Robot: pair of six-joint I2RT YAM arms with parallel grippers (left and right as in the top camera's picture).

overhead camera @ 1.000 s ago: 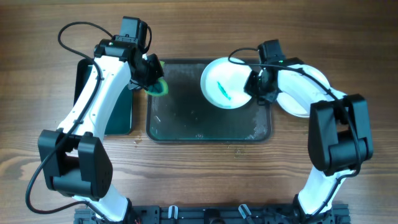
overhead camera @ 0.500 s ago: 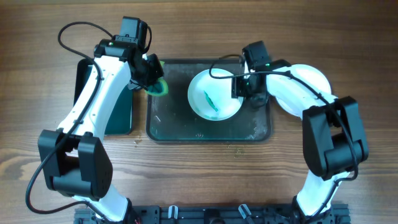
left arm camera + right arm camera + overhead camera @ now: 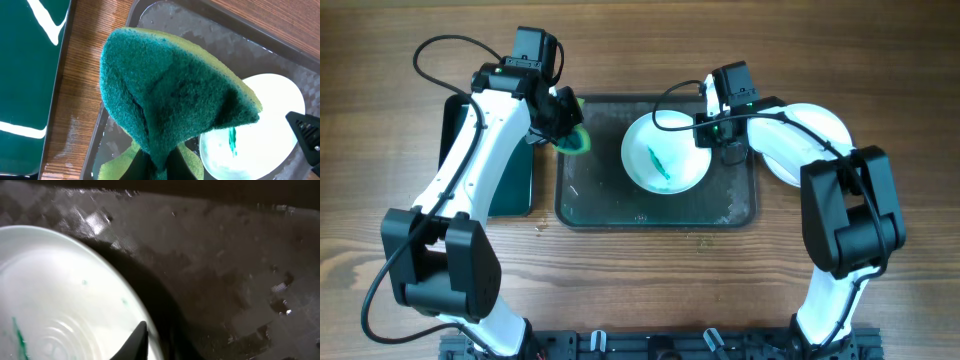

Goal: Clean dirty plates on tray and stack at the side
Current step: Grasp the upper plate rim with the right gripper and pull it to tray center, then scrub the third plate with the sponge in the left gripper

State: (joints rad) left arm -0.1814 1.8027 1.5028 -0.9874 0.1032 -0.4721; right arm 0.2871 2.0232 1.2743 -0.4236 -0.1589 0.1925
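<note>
A white plate (image 3: 665, 155) with a green-teal smear lies in the middle of the large dark tray (image 3: 610, 195). My right gripper (image 3: 708, 138) is at the plate's right rim. In the right wrist view one black fingertip (image 3: 142, 337) rests on top of the plate's rim (image 3: 60, 295), and the other finger is hidden below it. My left gripper (image 3: 563, 128) is shut on a green sponge (image 3: 576, 140) and holds it over the tray's far left corner. The sponge (image 3: 170, 90) fills the left wrist view, with the plate (image 3: 270, 130) beyond it.
A smaller dark green tray (image 3: 515, 175) lies left of the big tray, partly under my left arm. White plates (image 3: 832, 120) lie on the wooden table right of the big tray, under my right arm. The tray floor (image 3: 225, 255) is wet.
My right gripper has carried the smeared plate from the tray's far right toward its middle and set it lower. The left arm with the sponge has not moved.
</note>
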